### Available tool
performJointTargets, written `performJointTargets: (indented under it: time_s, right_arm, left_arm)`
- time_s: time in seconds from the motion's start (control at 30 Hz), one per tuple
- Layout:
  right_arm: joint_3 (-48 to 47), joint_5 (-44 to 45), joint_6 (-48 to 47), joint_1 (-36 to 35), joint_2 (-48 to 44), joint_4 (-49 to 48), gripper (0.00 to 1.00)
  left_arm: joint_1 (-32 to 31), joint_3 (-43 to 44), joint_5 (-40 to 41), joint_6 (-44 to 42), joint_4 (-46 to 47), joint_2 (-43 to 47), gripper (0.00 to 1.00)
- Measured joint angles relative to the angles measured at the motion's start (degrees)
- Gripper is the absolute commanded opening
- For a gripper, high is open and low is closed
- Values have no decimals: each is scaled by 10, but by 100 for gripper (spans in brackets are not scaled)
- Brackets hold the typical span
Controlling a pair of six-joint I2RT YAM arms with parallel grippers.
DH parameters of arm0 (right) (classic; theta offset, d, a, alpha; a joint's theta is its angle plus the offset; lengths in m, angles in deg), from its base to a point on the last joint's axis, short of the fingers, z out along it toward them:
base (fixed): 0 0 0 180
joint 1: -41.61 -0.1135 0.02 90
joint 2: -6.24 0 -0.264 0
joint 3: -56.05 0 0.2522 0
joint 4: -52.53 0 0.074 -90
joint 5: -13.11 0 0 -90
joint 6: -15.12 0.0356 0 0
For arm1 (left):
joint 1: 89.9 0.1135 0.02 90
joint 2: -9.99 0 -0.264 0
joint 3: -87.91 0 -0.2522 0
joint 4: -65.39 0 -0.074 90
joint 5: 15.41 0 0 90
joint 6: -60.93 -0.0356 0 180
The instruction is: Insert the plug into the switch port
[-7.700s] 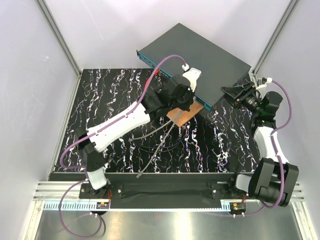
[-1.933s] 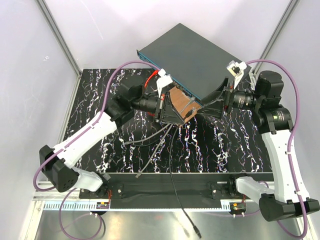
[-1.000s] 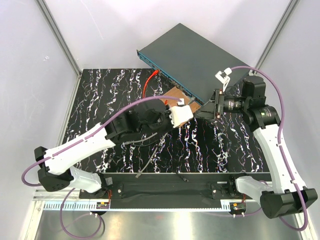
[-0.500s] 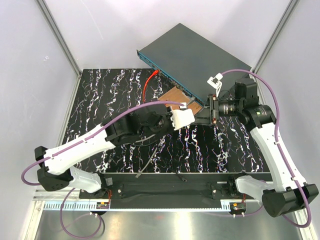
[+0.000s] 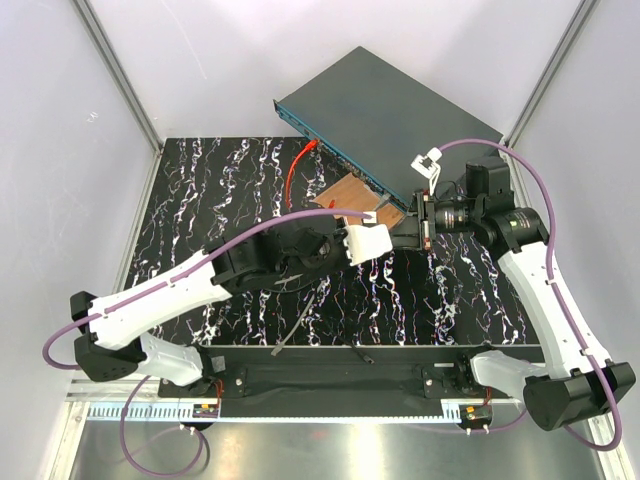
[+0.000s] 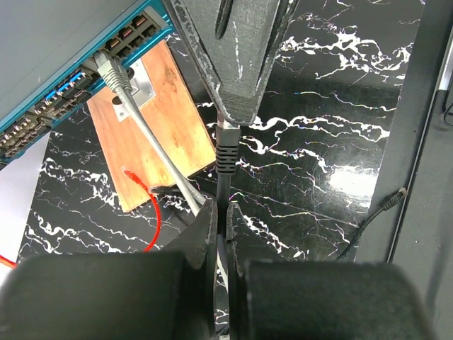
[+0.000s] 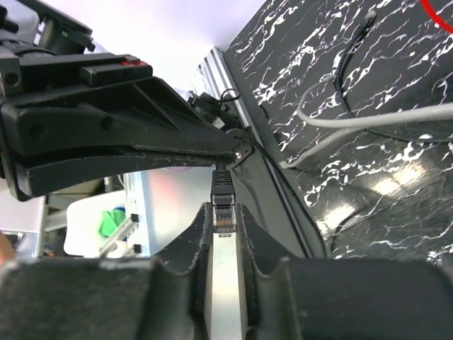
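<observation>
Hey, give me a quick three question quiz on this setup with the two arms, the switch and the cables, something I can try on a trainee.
1. True or false: the plug is already seated in a port of the switch.
2. In the left wrist view, which cable runs into a switch port? A) the black cable B) the grey cable C) neither
3. In a few words: what does each claw grip?

Key
1. False. It is held in the air, clear of the ports.
2. B.
3. The right claw grips the plug. The left claw grips the black cable just behind it.
</observation>
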Motion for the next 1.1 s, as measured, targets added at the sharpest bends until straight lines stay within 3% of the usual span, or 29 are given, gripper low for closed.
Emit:
performJointTargets:
  time_s: [0.07, 0.1, 0.13, 0.23, 0.27, 0.33, 0.57, 0.73, 0.93, 1.1]
  right_arm:
    - [0, -1, -4, 0, 0, 1, 0]
    - [0, -1, -7, 0, 0, 1, 0]
    - [-1, -2, -12, 0, 0, 3, 0]
    - [-6, 0, -39, 0, 0, 16, 0]
    - [-8, 1, -51, 0, 0, 19, 0]
    - [-13, 1, -75, 0, 0, 29, 0]
    - [-25, -6, -205, -3, -19, 46, 0]
    - [-35, -11, -303, -30, -57, 57, 0]
    - [-45, -2, -395, -69, -81, 82, 0]
    - [-45, 15, -432, -82, -83, 90, 0]
  left_arm:
    - [0, 0, 0, -2, 0, 0, 3]
    - [0, 0, 0, -2, 0, 0, 9]
    - [0, 0, 0, -2, 0, 0, 22]
    - [2, 0, -9, 0, 0, 1, 38]
    - [9, 0, -28, 5, 1, 2, 54]
    - [38, 0, -99, 21, 2, 10, 63]
    - [240, -65, -395, 174, 130, 88, 62]
    - [242, -102, -508, 228, 211, 98, 58]
    - [228, -106, -548, 238, 245, 75, 49]
    - [204, -107, -563, 237, 248, 60, 48]
